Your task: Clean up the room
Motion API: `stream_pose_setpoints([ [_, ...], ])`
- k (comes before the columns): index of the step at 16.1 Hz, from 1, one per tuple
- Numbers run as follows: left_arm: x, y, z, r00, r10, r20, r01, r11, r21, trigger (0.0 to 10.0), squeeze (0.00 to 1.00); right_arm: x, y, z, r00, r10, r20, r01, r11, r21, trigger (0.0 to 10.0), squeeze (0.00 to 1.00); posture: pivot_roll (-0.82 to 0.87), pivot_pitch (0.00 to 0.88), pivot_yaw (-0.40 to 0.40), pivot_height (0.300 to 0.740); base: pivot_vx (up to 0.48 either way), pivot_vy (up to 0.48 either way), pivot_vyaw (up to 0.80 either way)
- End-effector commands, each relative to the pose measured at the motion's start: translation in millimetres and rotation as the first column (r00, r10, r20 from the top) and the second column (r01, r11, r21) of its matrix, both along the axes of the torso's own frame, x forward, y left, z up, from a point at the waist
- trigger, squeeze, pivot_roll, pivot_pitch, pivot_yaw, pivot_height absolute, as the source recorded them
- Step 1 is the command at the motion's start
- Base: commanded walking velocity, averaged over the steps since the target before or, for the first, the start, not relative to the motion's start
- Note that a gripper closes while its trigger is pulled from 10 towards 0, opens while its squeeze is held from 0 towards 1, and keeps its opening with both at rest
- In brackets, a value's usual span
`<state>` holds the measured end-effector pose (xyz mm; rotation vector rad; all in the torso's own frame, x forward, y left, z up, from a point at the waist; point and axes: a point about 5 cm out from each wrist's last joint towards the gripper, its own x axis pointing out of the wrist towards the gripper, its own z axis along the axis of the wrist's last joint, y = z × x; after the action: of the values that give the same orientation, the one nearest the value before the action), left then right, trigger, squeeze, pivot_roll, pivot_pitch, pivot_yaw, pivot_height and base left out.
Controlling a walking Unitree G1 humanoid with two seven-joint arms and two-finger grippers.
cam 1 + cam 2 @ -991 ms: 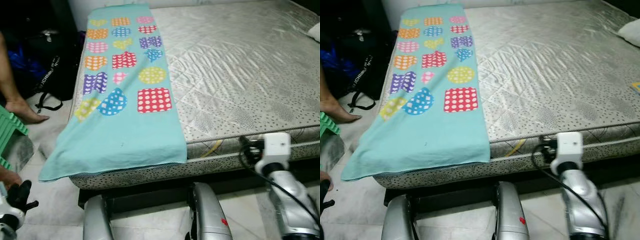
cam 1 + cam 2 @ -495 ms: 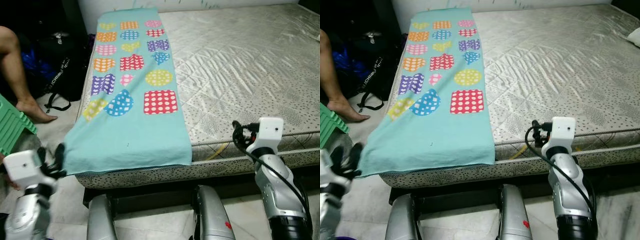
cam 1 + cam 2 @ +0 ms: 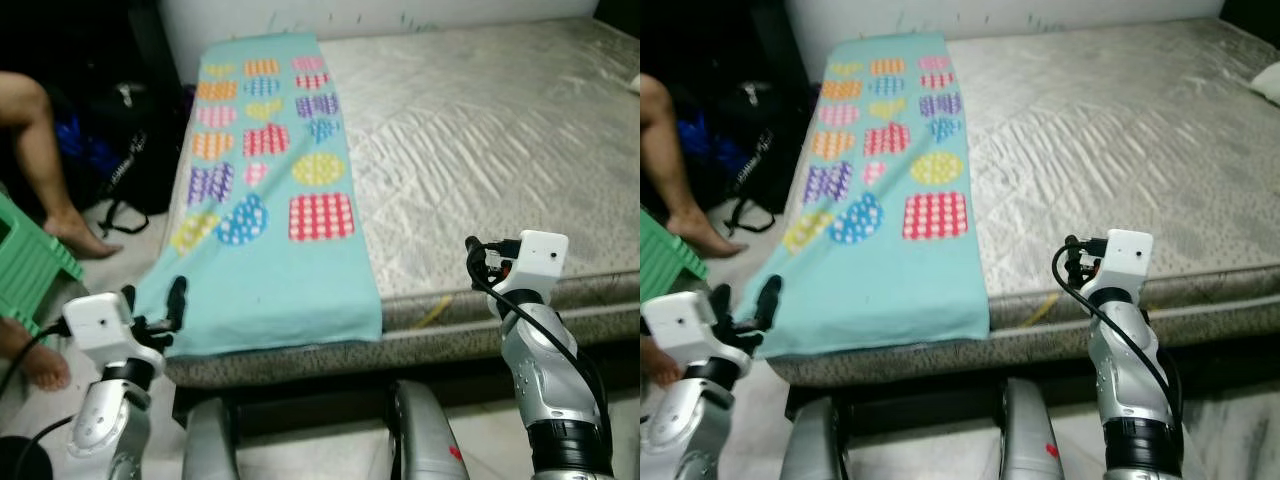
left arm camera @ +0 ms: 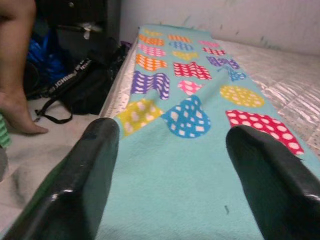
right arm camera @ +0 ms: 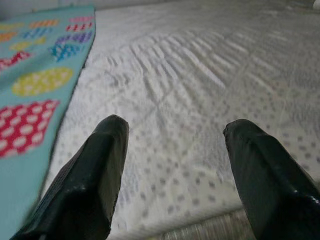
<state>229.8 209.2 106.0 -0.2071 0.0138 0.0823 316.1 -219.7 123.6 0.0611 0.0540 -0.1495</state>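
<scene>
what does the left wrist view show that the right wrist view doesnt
The left wrist view alone shows a person's bare leg and foot on the floor, a black bag beside the bed, and the left gripper open over the near end of the towel.

The right wrist view alone shows the right gripper open over the bare mattress, with the bed's front edge below it.

Both take in the turquoise towel with its coloured dotted patches, lying flat along the bed's left side.
</scene>
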Motion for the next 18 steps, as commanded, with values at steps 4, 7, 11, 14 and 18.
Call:
stream_pose_setpoints([
  [4,8.8,-6.3,-10.7,0.999,-0.002,-0.052,0.003,1.000,0.025,10.0,0.00,7.7,0.4,6.3,0.999,-0.021,0.028,0.020,0.999,0.038,10.0,0.00,-0.06,0.000,0.041,0.628,0.000,0.000,0.00],
  [7,12.9,-12.0,-22.4,0.996,-0.010,-0.093,0.013,0.999,0.037,10.0,0.00,7.1,0.6,1.9,0.999,-0.040,0.025,0.039,0.998,0.046,10.0,0.00,-0.07,0.000,0.048,0.657,0.000,0.000,0.00],
  [11,18.7,-12.9,-30.3,0.994,-0.002,-0.113,0.007,0.999,0.040,10.0,0.00,5.1,-0.3,-5.1,0.998,-0.060,0.016,0.059,0.997,0.055,10.0,0.00,-0.08,0.000,0.055,0.700,0.000,0.000,0.00],
  [14,23.1,-14.3,-37.6,0.992,-0.005,-0.127,0.012,0.998,0.058,10.0,0.00,8.2,2.8,-6.9,0.998,-0.065,0.019,0.063,0.996,0.064,10.0,0.00,-0.08,0.000,0.061,0.733,0.000,0.000,0.00],
  [18,24.8,-14.3,-39.0,0.992,-0.012,-0.122,0.020,0.998,0.063,10.0,0.00,9.3,-0.3,-5.1,0.996,-0.082,0.032,0.080,0.995,0.056,10.0,0.00,-0.08,0.000,0.067,0.740,0.000,0.000,0.00],
])
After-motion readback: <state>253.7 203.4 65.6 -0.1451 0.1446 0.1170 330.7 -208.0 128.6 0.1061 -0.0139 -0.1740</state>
